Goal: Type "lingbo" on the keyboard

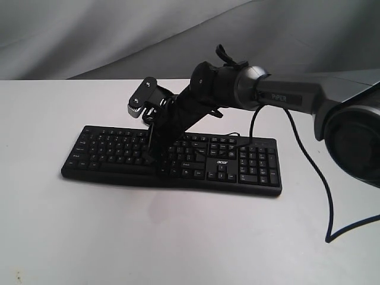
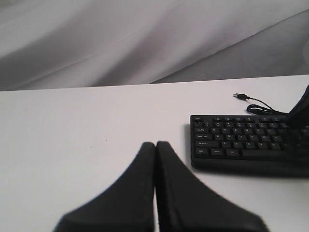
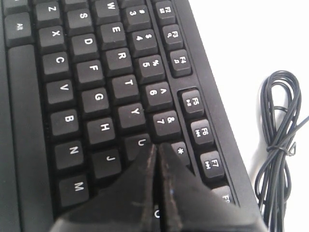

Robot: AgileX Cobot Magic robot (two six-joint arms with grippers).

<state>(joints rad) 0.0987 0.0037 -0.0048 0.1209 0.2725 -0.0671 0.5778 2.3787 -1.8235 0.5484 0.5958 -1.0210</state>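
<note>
Keyboard (image 1: 196, 169): black, full-size, flat on white tabletop (image 1: 178, 237), across centre of exterior frame; numeric keypad at right end, white "acer" logo above arrow keys. Right gripper (image 1: 159, 163): carried on black arm (image 1: 279, 97) marked "PIPER", angled down from upper right of exterior frame to letter block, left of keyboard centre. Fingers pressed flush together, no gap, nothing held. Right wrist view: joined tips over row junction between U key (image 3: 140, 143) and asterisk key (image 3: 180, 151), J key just beside; key directly beneath tips hidden. Tips at key level; actual depression of any key: cannot tell. Left gripper (image 2: 155, 145): fingers likewise closed tight against each other, empty, over bare tabletop, well apart from near end of keyboard. Cable (image 3: 280, 140): thin, black, bundled in loose loops on tabletop just beside function-key edge of keyboard. USB plug (image 2: 239, 96): lying loose on tabletop behind keyboard, unconnected. Second black lead (image 1: 309, 172): hanging from arm, crossing right side of exterior frame. Grey cloth backdrop (image 1: 89, 35): along upper part of frame, behind tabletop.
</note>
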